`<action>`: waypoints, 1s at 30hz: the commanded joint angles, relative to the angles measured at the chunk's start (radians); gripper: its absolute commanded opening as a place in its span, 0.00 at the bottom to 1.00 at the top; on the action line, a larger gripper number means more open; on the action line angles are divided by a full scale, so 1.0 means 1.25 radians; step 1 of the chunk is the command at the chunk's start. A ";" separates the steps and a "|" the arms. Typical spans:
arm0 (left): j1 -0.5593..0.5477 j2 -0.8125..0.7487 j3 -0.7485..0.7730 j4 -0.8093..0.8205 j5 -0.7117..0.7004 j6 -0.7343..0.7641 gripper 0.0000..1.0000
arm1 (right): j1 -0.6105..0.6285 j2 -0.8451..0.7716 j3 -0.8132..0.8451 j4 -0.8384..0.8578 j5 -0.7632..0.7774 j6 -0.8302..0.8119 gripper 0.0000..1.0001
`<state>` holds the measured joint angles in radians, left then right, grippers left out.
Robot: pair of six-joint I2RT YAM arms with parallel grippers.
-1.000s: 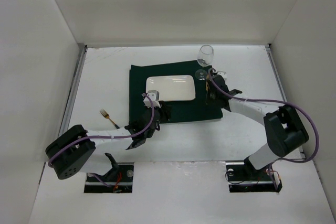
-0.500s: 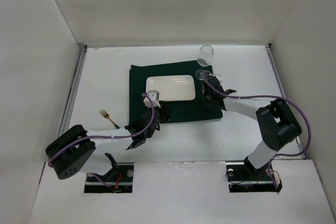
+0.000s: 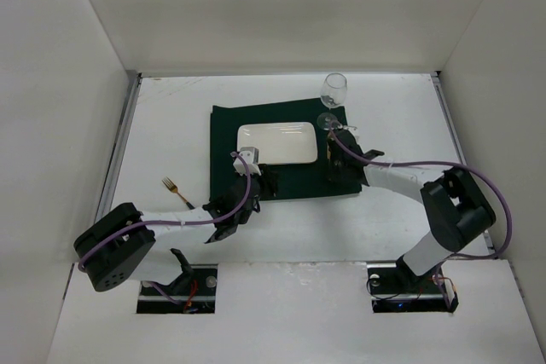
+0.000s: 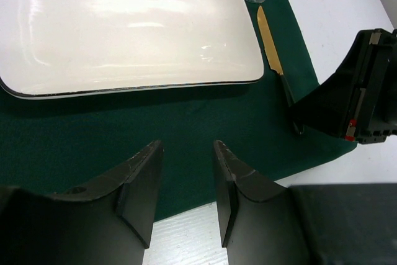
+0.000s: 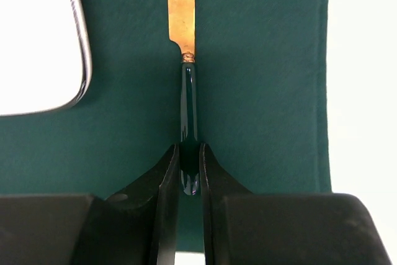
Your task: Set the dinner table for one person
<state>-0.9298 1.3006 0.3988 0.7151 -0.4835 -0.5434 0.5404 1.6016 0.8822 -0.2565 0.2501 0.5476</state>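
The white dinner table (image 3: 171,117) carries a dark green mat (image 3: 226,125) with a white rectangular plate (image 3: 277,142) on it. A wine glass (image 3: 334,87) stands at the mat's far right corner. My right gripper (image 5: 189,147) is shut on the dark handle end of a gold-bladed knife (image 5: 182,4). The knife lies along the mat just right of the plate, blade pointing away. It also shows in the left wrist view (image 4: 268,38). My left gripper (image 4: 186,147) is open and empty, low over the mat's near edge in front of the plate.
A gold fork (image 3: 177,191) lies on the bare table left of the mat. Metal rails run along the table's left (image 3: 119,151) and right sides. The right gripper's body (image 4: 360,91) sits at the mat's near right corner.
My right gripper has drawn back a little toward the near edge with the knife in it, along the right of the plate. The left arm has not moved.
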 commanded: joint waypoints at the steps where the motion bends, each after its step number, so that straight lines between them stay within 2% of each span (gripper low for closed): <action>1: -0.005 -0.002 -0.007 0.046 -0.017 -0.006 0.35 | 0.021 -0.041 -0.010 -0.019 -0.007 0.012 0.11; 16: -0.008 0.000 -0.006 0.046 -0.016 -0.006 0.35 | 0.022 -0.027 -0.033 -0.021 -0.007 0.023 0.13; 26: 0.001 -0.015 -0.010 0.044 -0.027 -0.006 0.36 | 0.027 -0.131 -0.043 -0.025 0.017 0.016 0.52; 30: 0.038 -0.034 -0.006 0.020 -0.038 -0.024 0.36 | 0.031 -0.235 -0.052 -0.014 0.023 0.004 0.56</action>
<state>-0.9176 1.2991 0.3988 0.7136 -0.4911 -0.5484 0.5659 1.4097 0.8165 -0.2958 0.2550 0.5686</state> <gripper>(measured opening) 0.355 0.560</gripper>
